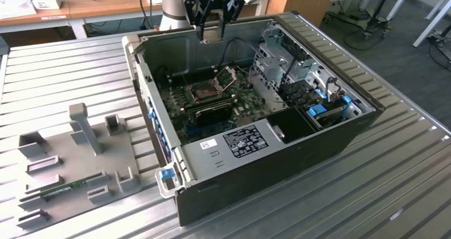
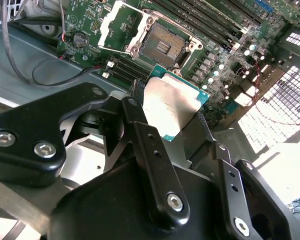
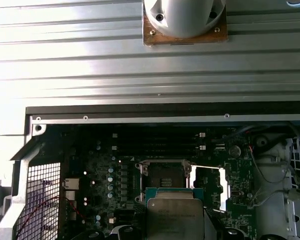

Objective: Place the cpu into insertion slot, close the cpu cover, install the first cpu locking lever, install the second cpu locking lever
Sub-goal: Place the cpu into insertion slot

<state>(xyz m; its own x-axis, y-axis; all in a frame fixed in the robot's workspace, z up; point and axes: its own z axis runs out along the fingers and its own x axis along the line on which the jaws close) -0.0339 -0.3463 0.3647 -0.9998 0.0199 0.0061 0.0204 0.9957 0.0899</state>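
Gripper [image 1: 212, 36] in the exterior view: hangs over the far rim of the open computer case [image 1: 338, 128], fingers pointing down, well above the green board [image 1: 211, 108]. Socket [image 1: 199, 94] on the board bare, black inside a silvery rim. Cover [image 1: 227, 76] swung up on its hinge, just beside the socket toward the exterior view's right. Case on a slatted metal table [image 1: 394, 186]; grey fixture plate [image 1: 71, 170] on the table at the exterior view's left, apart from the case.

Second wrist view: gripper [image 2: 170, 114] clamped on the chip [image 2: 172, 97], one black finger [image 2: 140, 130] against each of two opposite edges. Chip flat, dull silver top toward the camera, green rim showing at the far edge. Held in the air, apart from the socket [image 2: 162, 45] beyond it. Socket empty, cover [image 2: 117, 22] folded back off it. Long black memory slots [image 2: 214, 22] alongside the socket.

First wrist view: chip [image 3: 173, 217] nearest the camera, covering the near edge of the socket [image 3: 164, 176] in this line of sight. Socket empty, grid of contacts exposed. Cover [image 3: 209, 189] laid open just beside it. Robot base [image 3: 184, 17] on the table [image 3: 90, 50] past the case wall.
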